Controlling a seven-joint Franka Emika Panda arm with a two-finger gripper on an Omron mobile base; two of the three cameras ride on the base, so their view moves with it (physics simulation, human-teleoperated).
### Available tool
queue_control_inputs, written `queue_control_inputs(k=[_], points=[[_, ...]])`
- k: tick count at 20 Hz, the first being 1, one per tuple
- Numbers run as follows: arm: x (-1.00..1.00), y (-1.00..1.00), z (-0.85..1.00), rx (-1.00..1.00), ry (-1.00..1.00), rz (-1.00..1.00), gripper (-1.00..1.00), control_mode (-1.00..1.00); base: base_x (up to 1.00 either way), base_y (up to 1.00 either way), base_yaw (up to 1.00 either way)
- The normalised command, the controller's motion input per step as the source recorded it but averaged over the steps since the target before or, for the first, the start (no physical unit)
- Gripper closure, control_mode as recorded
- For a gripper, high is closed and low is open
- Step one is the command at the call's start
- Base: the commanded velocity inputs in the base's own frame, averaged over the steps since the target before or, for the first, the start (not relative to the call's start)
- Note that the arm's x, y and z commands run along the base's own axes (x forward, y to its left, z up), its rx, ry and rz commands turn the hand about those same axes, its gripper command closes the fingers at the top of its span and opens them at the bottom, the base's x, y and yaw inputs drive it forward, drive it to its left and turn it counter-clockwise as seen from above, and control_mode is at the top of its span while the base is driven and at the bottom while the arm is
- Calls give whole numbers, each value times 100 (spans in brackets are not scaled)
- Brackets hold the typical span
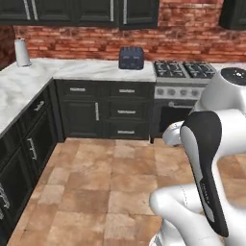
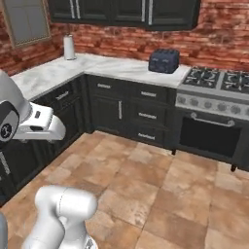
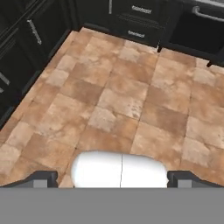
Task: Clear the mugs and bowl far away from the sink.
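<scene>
At the far left of the left base view a white paper-towel roll [image 1: 21, 52] is seen standing upright on the marble worktop [image 1: 29, 81], close to the brick wall [image 1: 96, 41]. The worktop is carried round the corner over dark cabinets [image 1: 103, 110] with pale bar handles. Further right, a dark blue toaster [image 1: 131, 57] is set on the worktop against the wall, just beside the stove [image 1: 185, 72], whose black burners are seen next to it. The oven door [image 2: 210, 137] is shown below the knobs in the right base view. A tiled terracotta floor [image 1: 96, 182] is spread in front of the cabinets.

In the right base view a grey-framed window [image 2: 25, 20] is seen at the upper left, with the paper-towel roll to its right.

The robot arm [image 1: 206, 163] is folded over the floor, well apart from the worktop. In the hand view the tool [image 3: 112, 179] is pointed down at the floor tiles; its two dark fingertips [image 3: 41, 178] are seen far apart at the bottom corners, so the jaws are spread wide and nothing is held between them.

The mugs, the bowl and the sink cannot be made out on the stretch of worktop in these views; their position cannot be told.
</scene>
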Motion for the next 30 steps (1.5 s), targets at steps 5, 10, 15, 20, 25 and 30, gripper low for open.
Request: queue_control_inputs(k=[5, 10, 15, 20, 25, 30], points=[[0, 0, 0, 0, 0, 0, -100, 100, 70, -12, 82], [0, 0, 0, 0, 0, 0, -100, 100, 100, -31, 68], [0, 0, 0, 0, 0, 0, -100, 100, 91, -3, 82], [0, 0, 0, 0, 0, 0, -100, 100, 92, 20, 71], [0, 0, 0, 0, 0, 0, -100, 100, 100, 81, 42], [0, 0, 0, 0, 0, 0, -100, 100, 100, 82, 27]])
